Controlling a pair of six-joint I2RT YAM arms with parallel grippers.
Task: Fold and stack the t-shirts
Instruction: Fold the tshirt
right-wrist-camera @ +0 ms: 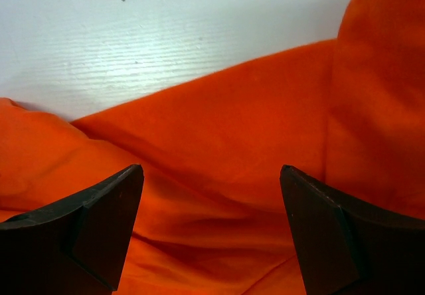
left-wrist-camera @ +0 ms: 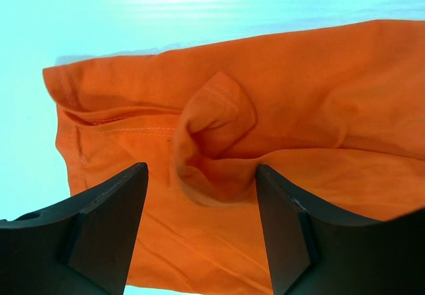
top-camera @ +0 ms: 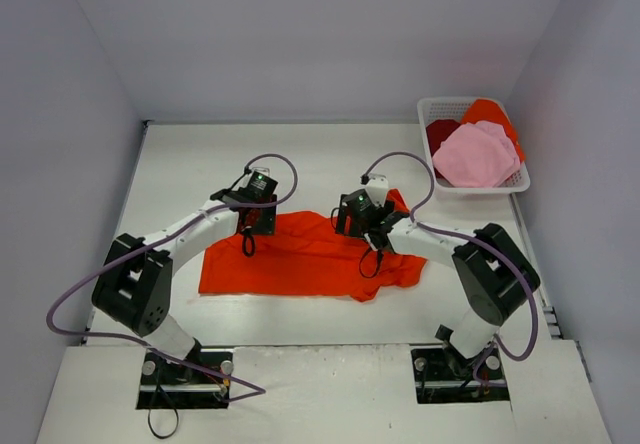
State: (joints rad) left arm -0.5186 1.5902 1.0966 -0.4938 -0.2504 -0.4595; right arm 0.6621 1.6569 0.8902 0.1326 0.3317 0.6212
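A large bright orange-red t-shirt (top-camera: pixel 300 259) lies spread and rumpled on the white table between the two arms. My left gripper (top-camera: pixel 258 210) hovers over its far left edge, open, with a raised fold of the cloth (left-wrist-camera: pixel 212 135) between and just beyond the fingers (left-wrist-camera: pixel 113 222). My right gripper (top-camera: pixel 362 220) stands open over the shirt's far right part, wrinkled orange cloth (right-wrist-camera: pixel 212 195) between its fingertips (right-wrist-camera: pixel 109 215). Neither holds anything. More t-shirts, light pink (top-camera: pixel 475 156), dark red (top-camera: pixel 440 132) and orange (top-camera: pixel 492 114), lie heaped in the basket.
The white lattice basket (top-camera: pixel 522 180) stands at the table's far right corner. Grey walls close in the table on the left, back and right. Purple cables loop above both arms.
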